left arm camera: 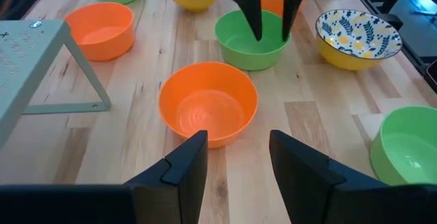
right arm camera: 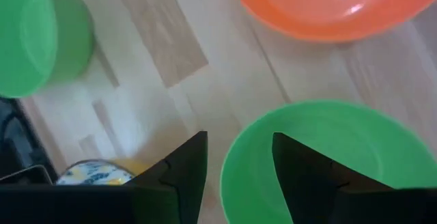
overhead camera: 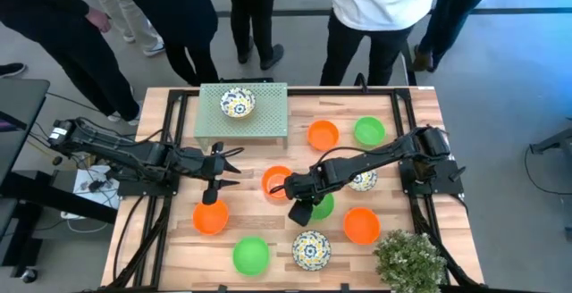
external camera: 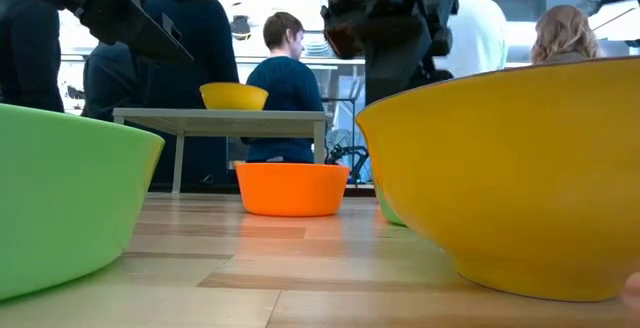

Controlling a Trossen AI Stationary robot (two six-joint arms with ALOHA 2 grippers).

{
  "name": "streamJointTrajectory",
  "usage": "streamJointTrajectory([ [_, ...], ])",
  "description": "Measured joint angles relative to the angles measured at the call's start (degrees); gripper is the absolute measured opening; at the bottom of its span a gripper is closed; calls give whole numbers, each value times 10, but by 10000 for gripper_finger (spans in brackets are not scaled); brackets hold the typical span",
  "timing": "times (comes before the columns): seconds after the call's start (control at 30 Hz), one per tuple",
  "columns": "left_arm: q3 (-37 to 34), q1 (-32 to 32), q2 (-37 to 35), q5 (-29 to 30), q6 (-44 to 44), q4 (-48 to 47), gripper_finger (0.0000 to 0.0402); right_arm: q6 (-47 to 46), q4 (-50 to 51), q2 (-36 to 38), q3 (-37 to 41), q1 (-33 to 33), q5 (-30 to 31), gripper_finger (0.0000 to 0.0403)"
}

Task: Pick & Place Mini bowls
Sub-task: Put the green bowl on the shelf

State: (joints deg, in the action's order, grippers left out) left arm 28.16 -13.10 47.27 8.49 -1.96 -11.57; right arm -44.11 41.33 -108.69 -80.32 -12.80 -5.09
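Across the middle of the high view the mini bowls lie scattered on a pale wooden plank bench (overhead camera: 179,239); no writing or label can be read on anything; the bowls are smooth, round and glossy, plain orange, plain green, or white with a blue-and-yellow leaf pattern; one patterned bowl (overhead camera: 238,104) sits on a pale green perforated stand (overhead camera: 268,123) at upper centre; an orange bowl (overhead camera: 276,180) lies at centre with a green bowl (overhead camera: 318,205) just right of it; a bushy green plant (overhead camera: 409,259) fills the lower right corner; the left claw (overhead camera: 229,166) hangs left of centre, fingers spread and holding nothing, facing the orange bowl; the right claw (overhead camera: 298,211) is over the green bowl's rim, its dark fingers (right arm camera: 183,173) apart, one inside and one outside, gripping nothing.
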Motion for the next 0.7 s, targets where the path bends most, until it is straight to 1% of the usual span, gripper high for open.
streamJointTrajectory([
  [0.07, 0, 0, 0, 0, 0, 0, 159, -8, -2, -12, -1, 0, -1, 160],
  [0.23, 0, 0, 0, 0, 1, 0, 159, -8, -13, -34, 0, 6, -28, 162],
  [0.57, 0, 0, 0, 0, 2, 1, 159, -5, -8, -31, -1, 13, -27, 149],
  [0.7, 0, 0, 0, 0, 2, 1, 159, 18, -4, -37, -1, 12, -26, 140],
])
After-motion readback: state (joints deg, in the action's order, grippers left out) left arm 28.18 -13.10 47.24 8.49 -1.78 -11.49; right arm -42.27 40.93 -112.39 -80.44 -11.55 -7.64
